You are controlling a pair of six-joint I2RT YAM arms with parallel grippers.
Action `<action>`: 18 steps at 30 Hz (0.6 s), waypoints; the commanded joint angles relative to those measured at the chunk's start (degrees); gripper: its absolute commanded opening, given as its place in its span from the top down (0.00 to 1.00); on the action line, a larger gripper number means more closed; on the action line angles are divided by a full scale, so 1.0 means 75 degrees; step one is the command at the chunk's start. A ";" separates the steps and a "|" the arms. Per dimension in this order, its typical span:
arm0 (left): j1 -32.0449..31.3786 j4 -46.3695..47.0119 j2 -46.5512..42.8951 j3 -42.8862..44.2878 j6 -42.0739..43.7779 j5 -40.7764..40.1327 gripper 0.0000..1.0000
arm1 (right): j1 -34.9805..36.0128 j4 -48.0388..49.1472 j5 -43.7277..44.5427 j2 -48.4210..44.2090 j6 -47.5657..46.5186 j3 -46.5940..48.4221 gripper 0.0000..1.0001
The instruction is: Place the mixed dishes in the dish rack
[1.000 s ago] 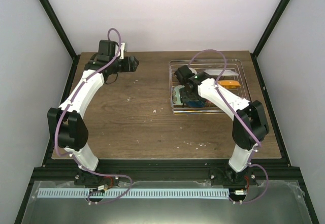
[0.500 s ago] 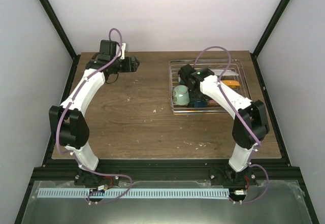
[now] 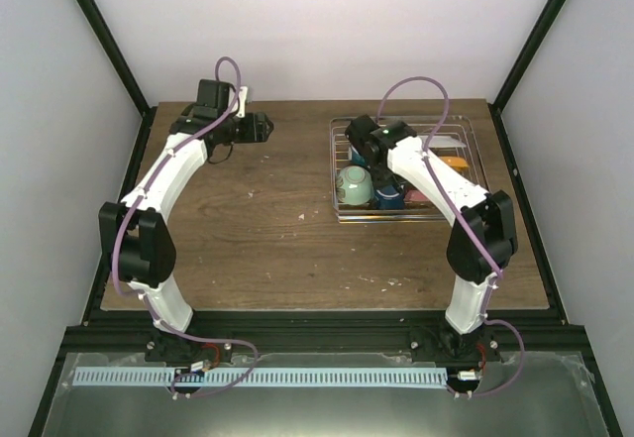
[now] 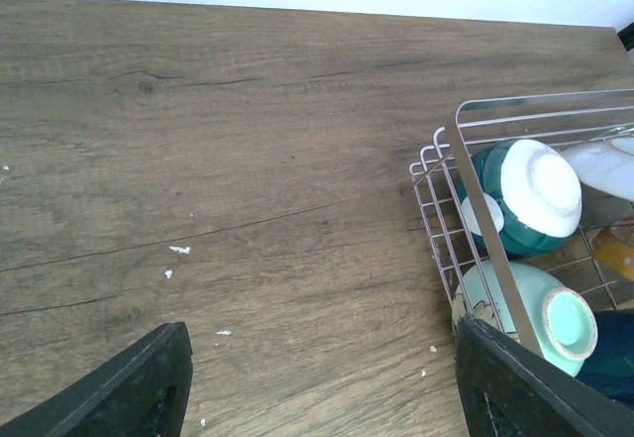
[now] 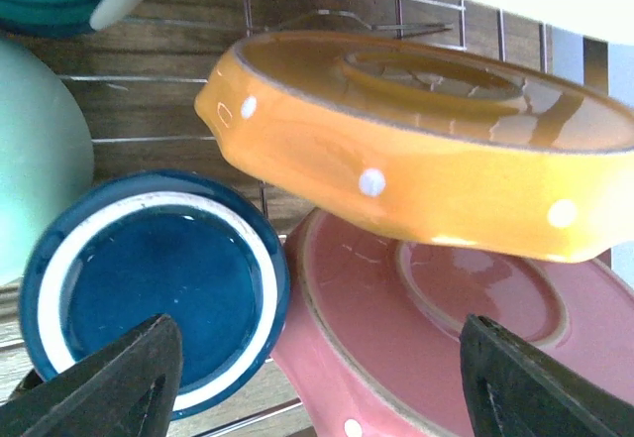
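Right under the right gripper (image 5: 319, 363) is the dish rack (image 4: 460, 150), and it's pretty loaded. The orange dotted plate (image 5: 396, 160) leans tilted on its edge straight ahead of the fingers, and the pink dotted plate (image 5: 446, 318) sits just below it, closer to the gripper's right-hand finger. The dark blue mug (image 5: 149, 288) is down by the other finger, showing a round blue face with a white ring; can't tell if that's the mouth or the base. Just past the mug is the pale green bowl (image 5: 40, 189), with the blue-outside bowl (image 5: 59, 1) further up in the corner. The right gripper's jaws are spread wide and hold nothing, just hovering over the dishes. The left gripper (image 4: 317, 382) is over the bare wooden table (image 3: 267, 229), jaws also spread wide and empty. From its wrist camera the rack sits off past one finger, apart from it, with both bowls lying on their sides at the rack's near end, foot rings facing the camera.
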 commanded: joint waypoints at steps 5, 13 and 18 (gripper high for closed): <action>0.0075 -0.0019 0.0131 0.0550 -0.0057 0.0264 0.25 | -0.0034 0.0783 -0.0456 -0.0121 -0.0903 0.0905 0.21; 0.0742 -0.0131 0.0562 0.1271 -0.0813 0.1104 0.24 | -0.0426 0.1651 -0.1584 0.0171 -0.1651 0.2186 0.00; 0.1111 -0.0892 0.1042 0.2052 -0.0840 0.0616 0.24 | -0.1367 0.2425 -0.2673 0.0508 -0.2057 0.2974 0.00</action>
